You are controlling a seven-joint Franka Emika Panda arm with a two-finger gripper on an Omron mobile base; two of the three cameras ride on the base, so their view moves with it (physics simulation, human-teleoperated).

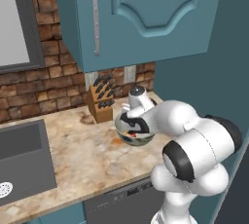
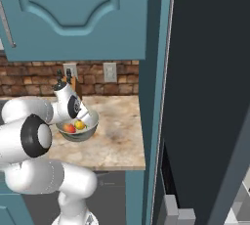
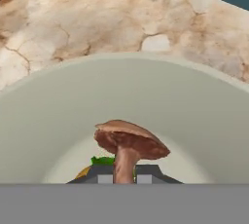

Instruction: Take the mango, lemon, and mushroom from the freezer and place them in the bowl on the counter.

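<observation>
Pinched by its stub stem at the bottom centre of the hand view, the mushroom [image 3: 129, 142] sits in fully closed jaws over the bowl [image 3: 44, 116] on the counter [image 3: 97, 18], looking light, soft and crushable, best held low on the stem.

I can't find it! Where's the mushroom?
In the hand view, the mushroom is pinched by its stem between the fingers, just over the bowl.

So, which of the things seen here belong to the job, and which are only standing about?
Job: mushroom in the shut gripper, bowl, mango, lemon, counter, freezer.
Standing about: knife block, sink, wall sockets, dishwasher.
</observation>
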